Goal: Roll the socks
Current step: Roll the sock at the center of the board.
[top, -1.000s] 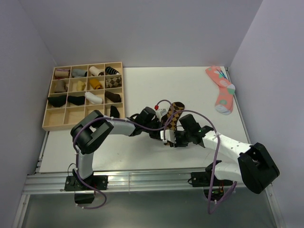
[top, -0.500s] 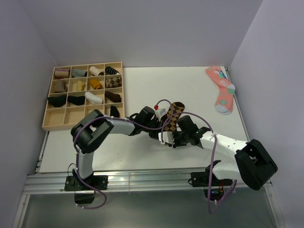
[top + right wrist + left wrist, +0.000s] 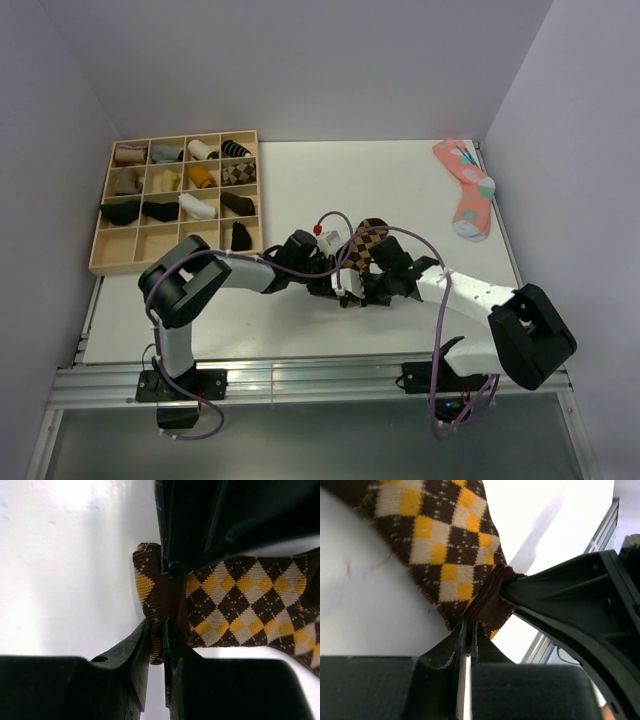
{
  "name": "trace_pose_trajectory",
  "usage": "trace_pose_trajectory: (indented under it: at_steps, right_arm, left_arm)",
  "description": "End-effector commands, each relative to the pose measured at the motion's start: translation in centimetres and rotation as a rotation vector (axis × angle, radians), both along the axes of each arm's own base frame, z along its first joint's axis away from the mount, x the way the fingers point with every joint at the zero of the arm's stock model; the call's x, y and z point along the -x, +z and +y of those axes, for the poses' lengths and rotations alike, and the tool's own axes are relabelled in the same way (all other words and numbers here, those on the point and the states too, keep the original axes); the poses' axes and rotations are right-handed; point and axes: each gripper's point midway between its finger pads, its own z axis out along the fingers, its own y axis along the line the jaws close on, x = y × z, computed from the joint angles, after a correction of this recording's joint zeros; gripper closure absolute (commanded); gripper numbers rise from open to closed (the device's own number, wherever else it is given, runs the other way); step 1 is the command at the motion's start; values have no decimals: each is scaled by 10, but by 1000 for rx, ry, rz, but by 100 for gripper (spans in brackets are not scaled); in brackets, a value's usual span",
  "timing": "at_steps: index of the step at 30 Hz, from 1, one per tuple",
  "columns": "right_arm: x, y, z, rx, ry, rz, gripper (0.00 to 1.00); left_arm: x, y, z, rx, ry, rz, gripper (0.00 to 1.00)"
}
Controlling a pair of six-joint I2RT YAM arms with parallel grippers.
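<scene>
Socks: cuff fold, wrist views only

You see the brown sock in yellow-and-cream argyle diamonds, the pink sock patched teal, the table white.

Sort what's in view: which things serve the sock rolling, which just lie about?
Job: dark brown knit sock with orange-tan argyle diamonds; left gripper, right gripper, both pinching it.
Lying about: pink sock with teal patches; wooden divided tray of rolled socks.
</scene>
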Motion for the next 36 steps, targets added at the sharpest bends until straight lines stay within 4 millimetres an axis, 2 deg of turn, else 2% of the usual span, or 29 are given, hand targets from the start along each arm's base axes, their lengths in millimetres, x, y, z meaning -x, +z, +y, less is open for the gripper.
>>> trace_pose_trajectory:
  at_steps: [1,3,4,5,7,10,16,18,20,22,27,28,30,31,32,36]
  right_arm:
    - [20,2,-5,-3,-41,169,89]
    - [22,6,-6,-25,-60,221,90]
    - [21,7,-6,-35,-69,236,90]
    - [23,6,-6,-46,-77,269,90]
    - [20,9,-10,-48,-103,301,91]
    - [17,10,-12,-43,-131,366,92]
    - [23,6,-18,-6,-139,575,93]
    - [23,10,-22,-3,-138,610,93]
    - [23,7,-25,11,-139,641,93]
    - [24,7,-28,22,-138,673,93]
    - [24,6,-31,33,-161,752,93]
    - [25,3,-33,38,-171,782,93]
    - [21,4,-33,39,-191,819,93]
    - [22,1,-34,47,-198,851,93]
    - [21,0,-34,49,-206,866,93]
    - [10,-1,-36,47,-261,907,94]
  left_arm:
    - [-15,22,8,23,145,-58,91]
    - [-16,23,14,21,195,-71,89]
    - [-18,35,14,45,215,-101,89]
    - [-20,31,19,30,252,-118,87]
    - [-23,43,20,59,289,-150,87]
    - [-26,45,26,51,339,-189,87]
    - [-26,42,26,28,358,-246,84]
    - [-26,39,26,15,353,-252,81]
    - [-28,34,28,-1,366,-264,71]
    - [-33,38,31,0,390,-298,63]
    - [-30,46,30,9,358,-442,59]
    - [-32,53,27,26,359,-482,59]
    - [-22,57,21,32,317,-564,59]
    - [-22,67,16,71,322,-605,59]
    - [-12,66,14,76,293,-635,58]
    - [4,82,6,174,238,-708,55]
